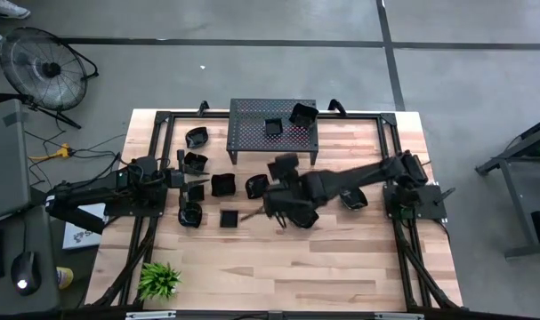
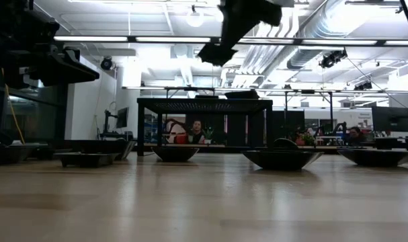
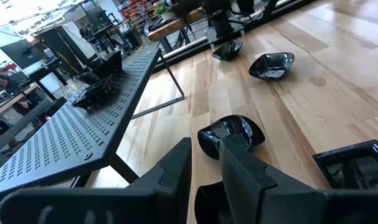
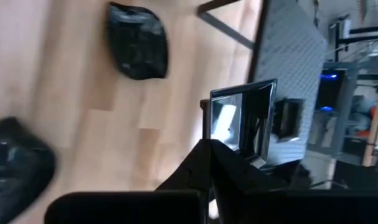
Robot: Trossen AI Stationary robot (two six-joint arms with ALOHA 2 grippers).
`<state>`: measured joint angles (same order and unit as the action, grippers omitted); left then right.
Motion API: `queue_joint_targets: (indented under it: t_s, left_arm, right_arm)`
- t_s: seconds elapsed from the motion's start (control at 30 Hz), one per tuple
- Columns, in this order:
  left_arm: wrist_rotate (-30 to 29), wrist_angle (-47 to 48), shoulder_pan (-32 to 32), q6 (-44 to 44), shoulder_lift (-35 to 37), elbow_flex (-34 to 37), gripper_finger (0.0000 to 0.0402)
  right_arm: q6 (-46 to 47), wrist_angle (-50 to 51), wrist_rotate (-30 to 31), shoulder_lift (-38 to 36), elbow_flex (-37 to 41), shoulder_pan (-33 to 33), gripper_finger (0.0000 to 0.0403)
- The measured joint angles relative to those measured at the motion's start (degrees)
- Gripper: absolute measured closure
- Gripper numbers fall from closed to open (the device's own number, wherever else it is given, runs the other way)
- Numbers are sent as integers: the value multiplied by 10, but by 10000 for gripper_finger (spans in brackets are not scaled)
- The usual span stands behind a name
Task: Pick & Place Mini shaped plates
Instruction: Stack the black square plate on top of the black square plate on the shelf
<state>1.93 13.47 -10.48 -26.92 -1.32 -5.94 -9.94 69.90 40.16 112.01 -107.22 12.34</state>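
Several glossy black mini plates lie on the wooden table, among them a lobed one (image 1: 257,186), a square one (image 1: 229,218) and a round one (image 1: 354,200). Two more (image 1: 272,127) (image 1: 303,114) rest on the black perforated stand (image 1: 252,142) at the far side. My right gripper (image 4: 210,149) hangs over the table's middle, just near of the stand, and is shut on a square plate (image 4: 241,121). My left gripper (image 3: 204,165) waits raised at the table's left, a narrow gap between its fingers and nothing in it. My right gripper pinches the square plate's raised rim at one side (image 4: 221,144) between its two fingers. The fingers slant down toward the stand. The plate stands tilted on edge beyond the fingertips, lifted clear (image 2: 216,52) of the table.
The stand's legs (image 3: 170,74) and its deck take up the far middle. A small green plant (image 1: 159,279) sits at the near left corner. Black frame rails (image 1: 390,151) run along the table's sides. Bare wood lies across the near half.
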Motion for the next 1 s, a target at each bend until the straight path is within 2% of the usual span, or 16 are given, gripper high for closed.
queue_joint_targets:
  t_s: [0.23,0.63,1.0]
  left_arm:
    - [0,0,0,0,0,0,321]
    - [0,0,0,0,0,0,321]
    - [0,0,0,0,0,0,321]
  right_arm:
    - [-101,-47,16,0,0,-66,403]
    - [-225,-133,9,0,0,-162,403]
    - [-237,-172,-66,0,5,-244,403]
